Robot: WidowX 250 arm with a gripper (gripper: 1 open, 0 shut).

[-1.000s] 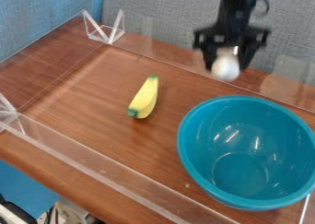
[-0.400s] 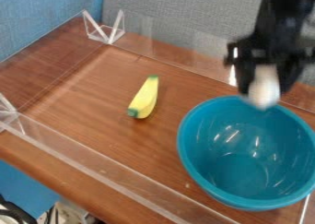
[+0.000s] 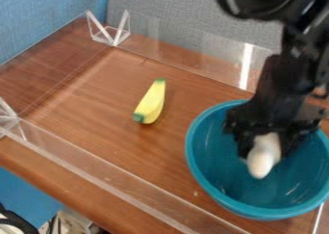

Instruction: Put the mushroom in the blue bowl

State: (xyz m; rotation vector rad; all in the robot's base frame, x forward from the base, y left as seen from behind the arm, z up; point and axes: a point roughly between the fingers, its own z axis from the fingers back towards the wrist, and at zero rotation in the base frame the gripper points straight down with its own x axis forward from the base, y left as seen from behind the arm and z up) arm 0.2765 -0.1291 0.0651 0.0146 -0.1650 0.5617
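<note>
The blue bowl (image 3: 213,170) sits at the right front of the wooden table, deep and glossy teal. My gripper (image 3: 266,146) points straight down into it, fingers closed around the mushroom (image 3: 264,159), whose cream-white stem hangs between the black fingers just above the bowl's floor. The mushroom's cap is hidden by the fingers.
A yellow-green banana toy (image 3: 150,102) lies on the table left of the bowl. Clear acrylic walls (image 3: 110,193) fence the table along its front, left and back edges. A clear bracket (image 3: 108,28) stands at the back left corner.
The gripper carried the mushroom from above the table's back edge toward the front and right, then down into the blue bowl. Banana and bowl have not moved.
</note>
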